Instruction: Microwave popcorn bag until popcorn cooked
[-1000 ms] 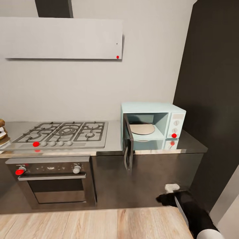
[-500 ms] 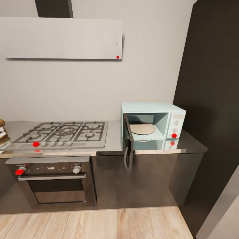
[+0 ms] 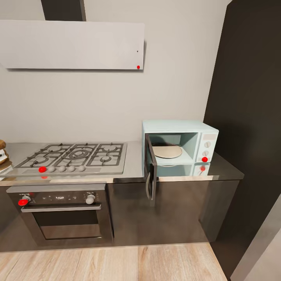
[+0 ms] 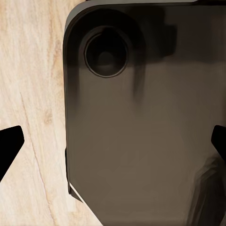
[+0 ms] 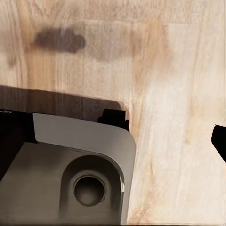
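The microwave (image 3: pixel 180 148) is sitting at the right end of the bench (image 3: pixel 132 164) with its door (image 3: pixel 150 171) hanging wide open and a bare round plate (image 3: pixel 167 152) lying inside. Left of the microwave, the gas hob (image 3: pixel 72 158) is resting over the black oven (image 3: pixel 62 212). Far left of the microwave, a brown sliver of the popcorn bag (image 3: pixel 3 155) is peeking in. Both wrist views are looking down at the wooden floor (image 5: pixel 179 94) and the robot's dark base (image 4: pixel 141 132); the left pincer (image 4: pixel 113 146) is standing wide, while I cannot tell about the right.
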